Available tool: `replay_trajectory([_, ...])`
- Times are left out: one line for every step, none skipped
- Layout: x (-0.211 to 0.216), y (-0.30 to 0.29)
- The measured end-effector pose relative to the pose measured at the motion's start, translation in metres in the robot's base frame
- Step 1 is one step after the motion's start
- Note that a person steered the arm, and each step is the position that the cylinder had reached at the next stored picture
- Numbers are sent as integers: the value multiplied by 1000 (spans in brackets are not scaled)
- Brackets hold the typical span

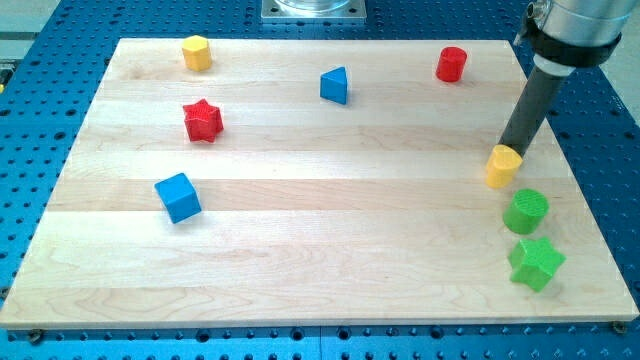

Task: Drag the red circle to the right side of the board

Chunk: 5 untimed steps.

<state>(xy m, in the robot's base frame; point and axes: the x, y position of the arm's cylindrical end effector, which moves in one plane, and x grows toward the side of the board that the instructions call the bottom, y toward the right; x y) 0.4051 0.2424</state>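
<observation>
One red circle (452,64), a short red cylinder block, stands upright near the view's top edge of the pale wooden board (300,250), up and to the view's left of my tip (514,150) and well apart from it. My tip is the lower end of a straight dark rod (530,108) that slants down from the view's upper right. It has no jaws to open or close and holds nothing. Its very end sits right at the top back edge of a yellow block (503,166), a small piece whose exact shape I cannot make out; the two look to be touching, though the block hides the last bit of the rod.

Just below my tip, past the yellow piece, a green cylinder block (526,211) stands close to the board's right edge, and below that, near the view's lower right corner, lies a green star block (536,263). These three sit in a loose column, each just beside the next without touching.

Far to the view's left of my tip, a blue triangular block (335,85) rests in the upper middle. Farther left lies a red star block (202,121), and above it, by the top edge, a yellow hexagonal block (196,53). A blue cube (178,197) sits lower left, tilted on the wood. Around the board spreads a blue perforated metal table (40,110).
</observation>
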Motion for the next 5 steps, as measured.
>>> replay_trajectory([-31, 10])
replay_trajectory([-30, 42])
replay_trajectory([-74, -24])
replay_trajectory([-127, -74])
replay_trajectory([-153, -107])
